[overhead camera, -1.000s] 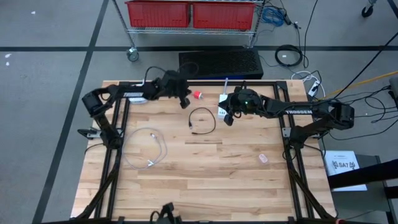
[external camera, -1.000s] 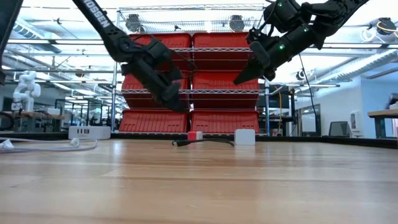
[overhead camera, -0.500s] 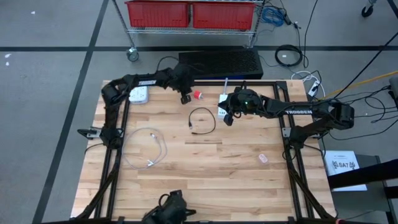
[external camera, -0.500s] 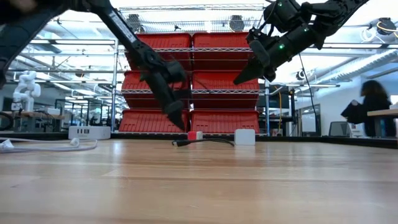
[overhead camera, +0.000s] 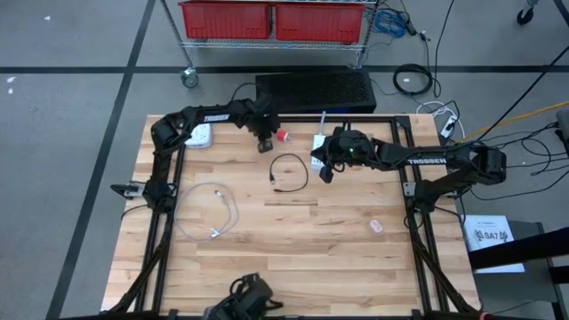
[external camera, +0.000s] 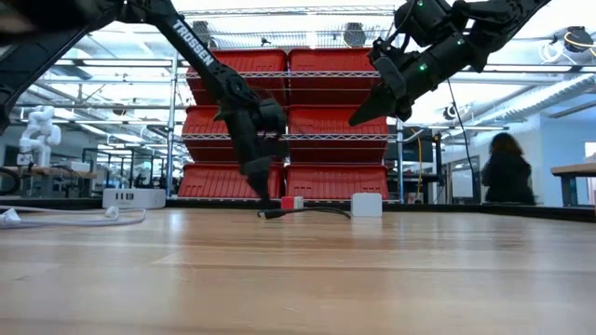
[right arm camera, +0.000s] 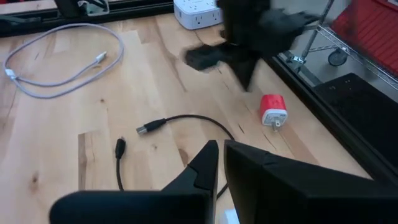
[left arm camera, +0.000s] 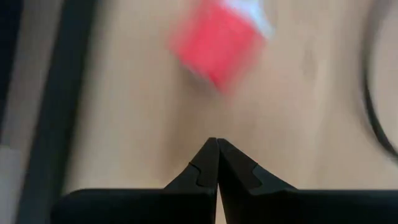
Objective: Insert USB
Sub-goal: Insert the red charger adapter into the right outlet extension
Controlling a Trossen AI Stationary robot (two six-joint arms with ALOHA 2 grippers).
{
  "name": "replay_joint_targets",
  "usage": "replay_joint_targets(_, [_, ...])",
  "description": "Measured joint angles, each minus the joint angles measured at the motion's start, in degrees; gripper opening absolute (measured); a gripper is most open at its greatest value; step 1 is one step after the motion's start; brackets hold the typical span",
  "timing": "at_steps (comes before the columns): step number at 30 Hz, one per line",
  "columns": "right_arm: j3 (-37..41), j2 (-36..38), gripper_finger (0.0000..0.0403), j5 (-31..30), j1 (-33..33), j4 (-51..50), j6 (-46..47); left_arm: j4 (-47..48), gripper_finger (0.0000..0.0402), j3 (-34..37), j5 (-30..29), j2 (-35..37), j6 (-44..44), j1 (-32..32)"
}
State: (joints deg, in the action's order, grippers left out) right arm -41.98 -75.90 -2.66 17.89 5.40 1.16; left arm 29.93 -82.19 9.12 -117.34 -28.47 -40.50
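A red charger block (overhead camera: 283, 136) lies on the table near its far edge, also seen in the left wrist view (left arm camera: 217, 40) and the right wrist view (right arm camera: 272, 111). My left gripper (overhead camera: 264, 146) is shut, points steeply down just left of the block and stands low over the wood (left arm camera: 217, 142). A black USB cable (overhead camera: 289, 172) lies in a loop with both plugs (right arm camera: 149, 126) free on the table. A white charger block (external camera: 367, 205) stands beside my right gripper (overhead camera: 325, 172), which hangs shut and empty above the table (external camera: 358, 119).
A white power strip (overhead camera: 200, 136) sits at the far left corner. A white cable (overhead camera: 213, 213) lies looped on the left half. A small pale object (overhead camera: 375, 227) rests at the right. Black frame rails (overhead camera: 169, 204) run along both sides. A person walks in the room beyond (external camera: 507, 167).
My left arm has stretched out toward the red charger block. Its gripper has tipped to point more steeply down and sunk close to the table beside the block. The right arm has kept still.
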Motion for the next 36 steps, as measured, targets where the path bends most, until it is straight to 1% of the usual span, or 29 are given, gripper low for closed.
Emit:
replay_joint_targets(3, [0.00, 0.00, 0.0018, 0.00, -0.13, -0.10, 0.04, -8.32, 0.0008, -0.02, -1.19, -0.05, 2.24, -0.56])
replay_joint_targets(5, [0.00, 0.00, 0.0018, 0.00, -0.17, -0.08, 0.03, -11.29, 0.0008, -0.12, 1.12, -0.29, 1.72, -0.96])
replay_joint_targets(7, [0.00, 0.00, 0.0018, -0.02, -0.35, -0.09, 0.02, -11.60, 0.0008, -0.11, 4.47, -0.88, 0.79, -0.98])
replay_joint_targets(8, [0.00, 0.00, 0.0018, -0.02, -0.35, -0.03, -0.15, -11.55, 0.0008, -0.16, 5.04, -1.14, 0.48, -0.89])
replay_joint_targets(12, [0.00, 0.00, 0.0018, -0.02, -0.37, 0.00, -0.29, -8.85, 0.0008, -0.14, 4.90, -2.25, -0.70, -0.54])
replay_joint_targets(19, [0.00, 0.00, 0.0018, -0.02, -0.38, -0.01, 0.32, 2.37, 0.0008, -0.19, 5.89, -1.79, -0.54, 0.76])
replay_joint_targets(22, [-0.01, 0.02, 0.0018, -0.01, -0.39, 0.04, 0.32, 2.55, 0.0008, -0.15, 7.40, -1.55, 0.29, 1.49])
replay_joint_targets(24, [-0.02, 0.02, 0.0018, 0.00, -0.39, -0.19, 0.80, -0.37, 0.0008, -0.09, 7.12, -1.55, 1.83, 1.83])
replay_joint_targets(28, [-0.02, 0.02, 0.0018, 0.00, -0.44, -0.02, 1.17, -7.35, 0.0008, -0.12, 1.51, -1.49, 5.69, 1.73])
replay_joint_targets(29, [-0.02, 0.02, 0.0018, 0.00, -0.44, -0.14, 1.17, -7.79, 0.0008, -0.12, 1.36, -1.49, 6.15, 1.61])
replay_joint_targets(30, [-0.02, 0.02, 0.0018, 0.00, -0.44, -0.09, 1.17, -8.00, 0.0008, -0.12, 2.10, -1.49, 6.60, 1.47])
replay_joint_targets(31, [-0.02, 0.02, 0.0018, 0.00, -0.44, -0.02, 1.17, -7.82, 0.0008, -0.12, 4.10, -1.49, 6.81, 1.41])
replay_joint_targets(34, [-0.02, 0.02, 0.0018, 0.00, -0.49, -0.08, 1.23, -5.40, 0.0008, 0.02, 11.44, -1.49, 7.11, 2.14])
replay_joint_targets(36, [-0.02, 0.02, 0.0018, 0.02, -0.74, -0.08, 2.33, -4.71, 0.0008, 0.32, 13.71, -1.50, 7.14, 3.10])
